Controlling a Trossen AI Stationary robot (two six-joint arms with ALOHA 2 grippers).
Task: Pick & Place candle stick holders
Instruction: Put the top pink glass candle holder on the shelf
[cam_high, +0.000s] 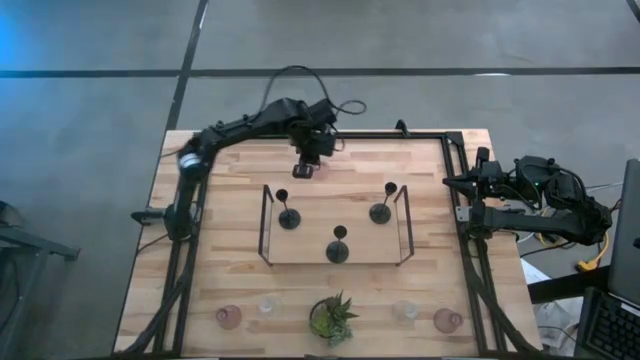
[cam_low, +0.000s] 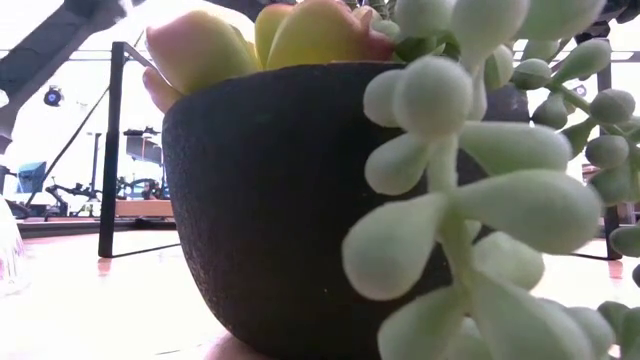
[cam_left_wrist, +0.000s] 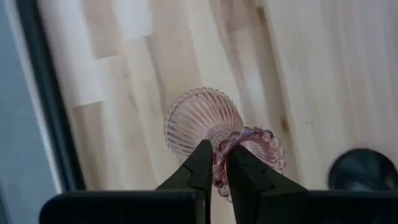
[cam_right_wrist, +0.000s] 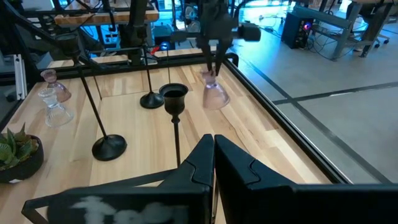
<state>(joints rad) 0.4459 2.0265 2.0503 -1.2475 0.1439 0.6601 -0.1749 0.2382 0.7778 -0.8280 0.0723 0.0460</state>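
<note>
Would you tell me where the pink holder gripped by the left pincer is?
In the high view, the pink holder is in the left pincer by the table's far edge, beyond the tray.

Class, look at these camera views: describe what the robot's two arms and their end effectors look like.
Both arms are dark, jointed and slim, with black cables looping along them. The left end effector has two dark, pointed, wedge-shaped fingers on a boxy black body. The right end effector looks alike, with a blurred pale marking on its body.
</note>
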